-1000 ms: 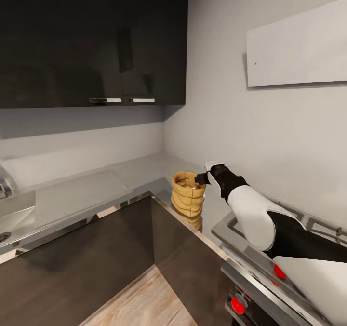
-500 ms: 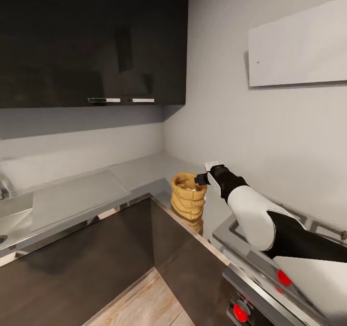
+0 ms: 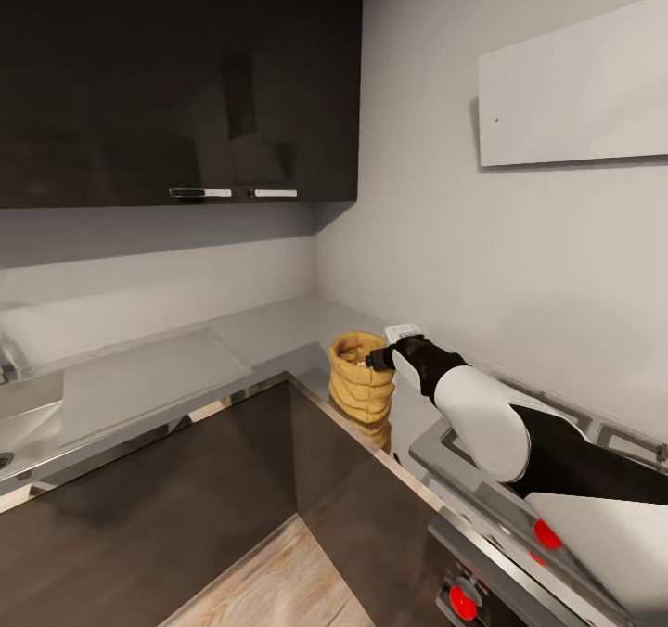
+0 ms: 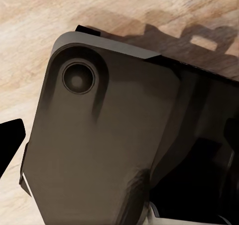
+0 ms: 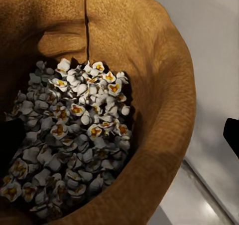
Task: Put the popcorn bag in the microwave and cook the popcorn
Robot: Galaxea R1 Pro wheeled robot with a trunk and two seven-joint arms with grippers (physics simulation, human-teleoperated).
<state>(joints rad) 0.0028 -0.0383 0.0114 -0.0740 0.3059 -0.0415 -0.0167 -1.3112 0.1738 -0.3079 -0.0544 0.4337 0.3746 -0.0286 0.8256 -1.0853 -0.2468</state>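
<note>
Tan-brown popcorn bag (image 3: 360,378) upright on grey countertop (image 3: 269,323), lower centre of head view, just left of steel hob (image 3: 464,460); right gripper (image 3: 378,358) at its rolled rim, jaw state impossible to tell. Left wrist view: dark robot base panel (image 4: 99,150) over wooden floor (image 4: 30,30). Right wrist view: bag's open mouth, popcorn kernels (image 5: 74,135) inside, one dark fingertip (image 5: 232,132) outside the rim at right edge.
</note>
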